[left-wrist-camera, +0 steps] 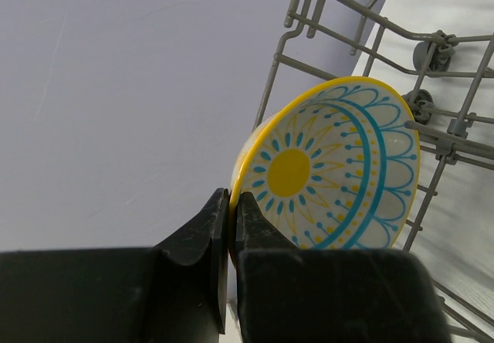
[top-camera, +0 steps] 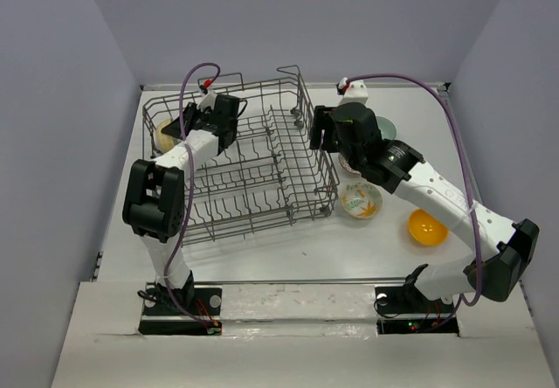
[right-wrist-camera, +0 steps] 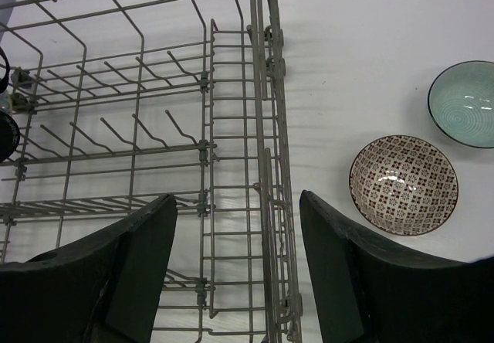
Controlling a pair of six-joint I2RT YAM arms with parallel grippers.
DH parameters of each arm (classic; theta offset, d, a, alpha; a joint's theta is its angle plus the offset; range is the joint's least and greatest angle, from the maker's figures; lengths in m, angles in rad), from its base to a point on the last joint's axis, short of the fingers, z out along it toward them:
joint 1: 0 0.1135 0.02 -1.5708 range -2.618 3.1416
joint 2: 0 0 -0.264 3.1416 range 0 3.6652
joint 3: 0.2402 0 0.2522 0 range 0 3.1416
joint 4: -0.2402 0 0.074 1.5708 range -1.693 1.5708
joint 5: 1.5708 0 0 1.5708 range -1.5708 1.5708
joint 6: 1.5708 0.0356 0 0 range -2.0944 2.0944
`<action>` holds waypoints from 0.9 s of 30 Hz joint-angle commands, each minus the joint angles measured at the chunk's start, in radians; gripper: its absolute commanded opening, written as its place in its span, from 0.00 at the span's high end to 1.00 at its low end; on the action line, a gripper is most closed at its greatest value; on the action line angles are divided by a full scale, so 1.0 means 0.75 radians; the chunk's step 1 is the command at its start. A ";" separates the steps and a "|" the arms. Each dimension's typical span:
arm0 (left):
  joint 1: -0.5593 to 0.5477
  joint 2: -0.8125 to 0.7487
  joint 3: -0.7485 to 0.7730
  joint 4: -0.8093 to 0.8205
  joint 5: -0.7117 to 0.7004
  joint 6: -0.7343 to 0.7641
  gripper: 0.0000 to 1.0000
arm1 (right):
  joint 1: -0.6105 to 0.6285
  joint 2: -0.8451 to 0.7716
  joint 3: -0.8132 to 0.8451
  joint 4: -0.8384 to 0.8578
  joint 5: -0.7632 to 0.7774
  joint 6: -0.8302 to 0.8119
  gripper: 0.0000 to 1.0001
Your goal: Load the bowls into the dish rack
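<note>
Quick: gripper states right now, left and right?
Left gripper: closed on the rim of the yellow floral bowl.
Right gripper: open, holding nothing.

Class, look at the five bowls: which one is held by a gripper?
The white bowl with the yellow floral centre: the left gripper pinches its rim, holding it on edge at the dish rack. Nothing grips the others.

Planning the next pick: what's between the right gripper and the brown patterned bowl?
The dish rack's wire side wall, then bare table, per the right wrist view.
</note>
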 commanded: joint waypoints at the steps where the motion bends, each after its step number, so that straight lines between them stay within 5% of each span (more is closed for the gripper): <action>1: -0.008 0.012 0.008 0.048 -0.052 0.032 1.00 | 0.013 -0.047 -0.010 0.074 0.039 0.010 0.29; 19: -0.026 0.108 0.071 -0.042 -0.022 -0.005 1.00 | 0.013 -0.059 -0.014 0.074 0.045 0.004 0.29; 27: -0.032 0.139 0.106 -0.100 -0.032 -0.052 0.78 | 0.013 -0.063 -0.014 0.072 0.049 0.002 0.29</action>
